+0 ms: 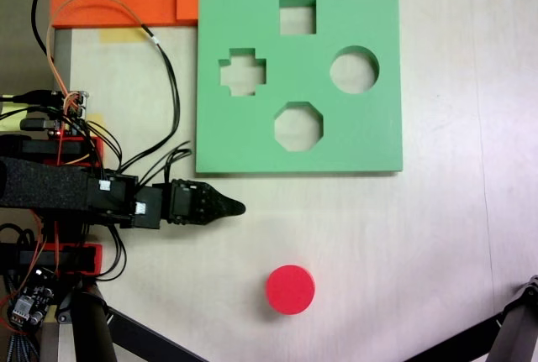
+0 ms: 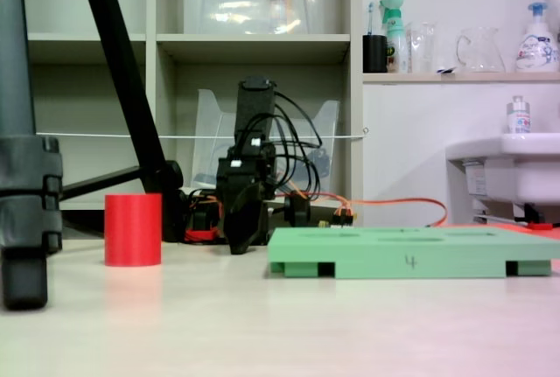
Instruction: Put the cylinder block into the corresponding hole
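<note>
The cylinder block [image 1: 290, 289] stands upright on the desk [image 1: 403, 236], near the lower edge of the overhead-looking fixed view. Farther up, the jaws [image 1: 237, 207] hang apart from it, seemingly together. Beyond, the green board [image 1: 252, 139] holds the round hole [image 1: 354, 70], empty
</note>
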